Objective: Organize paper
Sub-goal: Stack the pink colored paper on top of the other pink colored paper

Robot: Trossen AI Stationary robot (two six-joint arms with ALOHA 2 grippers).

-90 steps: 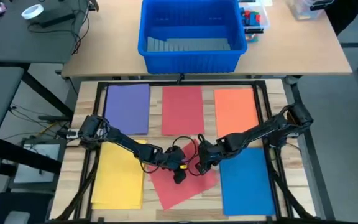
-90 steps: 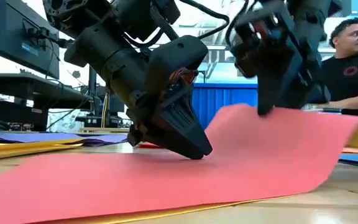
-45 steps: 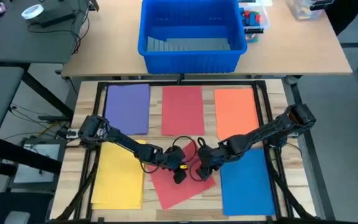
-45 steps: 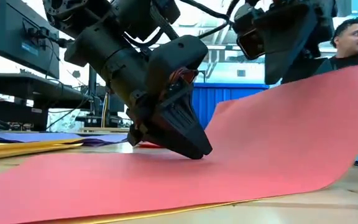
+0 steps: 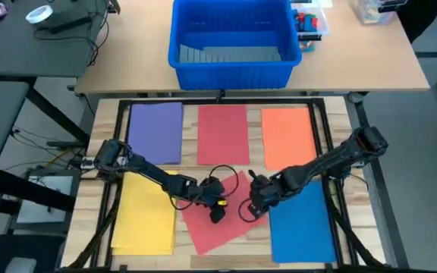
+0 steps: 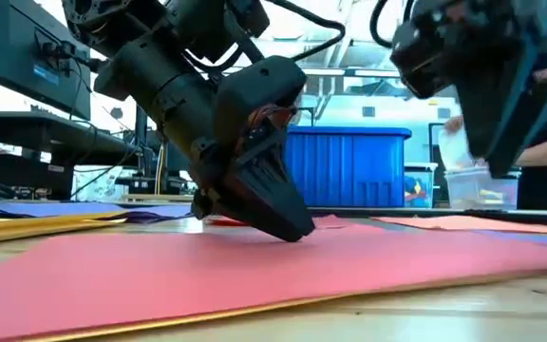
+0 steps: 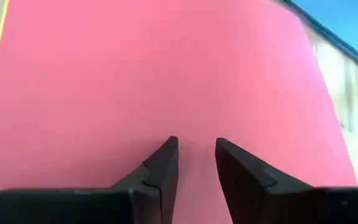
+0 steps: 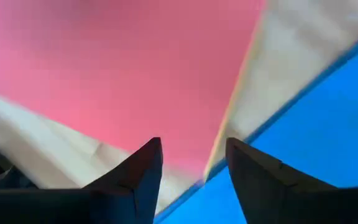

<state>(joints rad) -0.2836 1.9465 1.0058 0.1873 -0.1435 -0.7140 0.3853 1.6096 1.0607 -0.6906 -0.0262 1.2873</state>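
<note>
At the near edge of the table [image 5: 105,121] I see three sheets. The yellow sheet [image 5: 144,216] lies at the near left corner and the blue sheet [image 5: 300,221] at the near right corner, both flat and square to the table edge. Between them lies the skewed red sheet [image 5: 218,227], rotated out of line with the other sheets; in the low view it lies flat on the surface, with a thin yellow edge showing beneath its near side.

The left gripper [image 5: 217,214] bears down on the skewed red sheet near its middle. Its fingers [image 7: 163,168] stand slightly parted with nothing between them, tips on the paper. The right gripper [image 5: 253,213] hangs above the right edge of the same sheet, beside the blue sheet. Its fingers [image 8: 143,171] are spread and released, holding nothing.

Along the far edge of the table I see a row of three flat sheets: the purple sheet [image 5: 156,130] at the left, the second red sheet [image 5: 223,133] in the middle, the orange sheet [image 5: 287,133] at the right.

Beyond the table, a blue bin [image 5: 232,44] stands on a separate desk [image 5: 355,64].
</note>
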